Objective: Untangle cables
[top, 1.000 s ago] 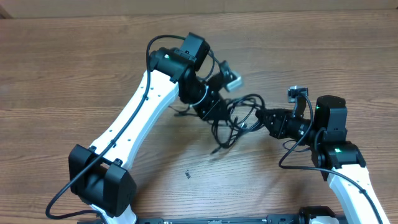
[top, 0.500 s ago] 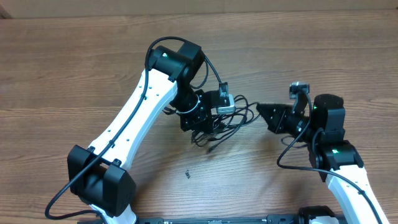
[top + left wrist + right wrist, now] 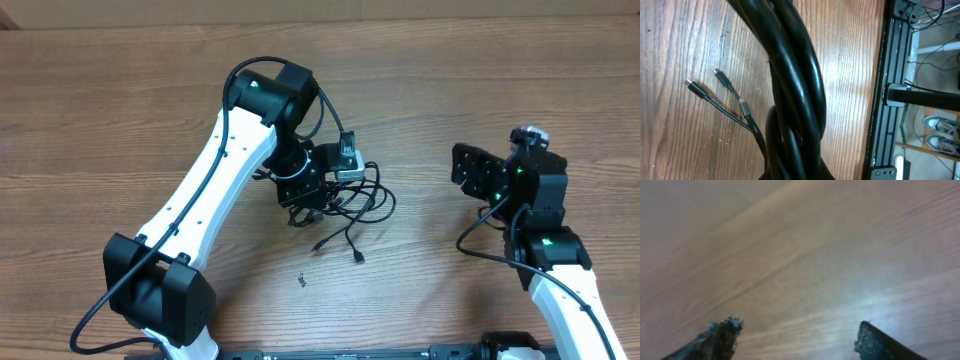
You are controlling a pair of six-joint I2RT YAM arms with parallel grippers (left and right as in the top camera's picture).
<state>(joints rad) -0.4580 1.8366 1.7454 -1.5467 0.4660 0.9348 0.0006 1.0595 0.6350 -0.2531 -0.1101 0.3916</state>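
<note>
Cables (image 3: 352,205) hang in a loose tangle over mid-worktop (image 3: 120,110). Left fingers (image 3: 298,196) together, clamped on the bundle; thick loops fill the left wrist view, two silver-tipped plug ends (image 3: 691,85) dangling free above the wood. Right fingers (image 3: 720,337) wide apart over bare wood, well apart from the cables

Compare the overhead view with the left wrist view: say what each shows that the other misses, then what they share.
Only overhead: the left gripper buried in the looped cables, and the right gripper open, standing well clear of them.
Only left wrist: a close look at twisted black strands, the metal rail at the table's edge, and shoes on the floor beyond.
Both: the wooden table and two loose plug ends hanging over it.
</note>
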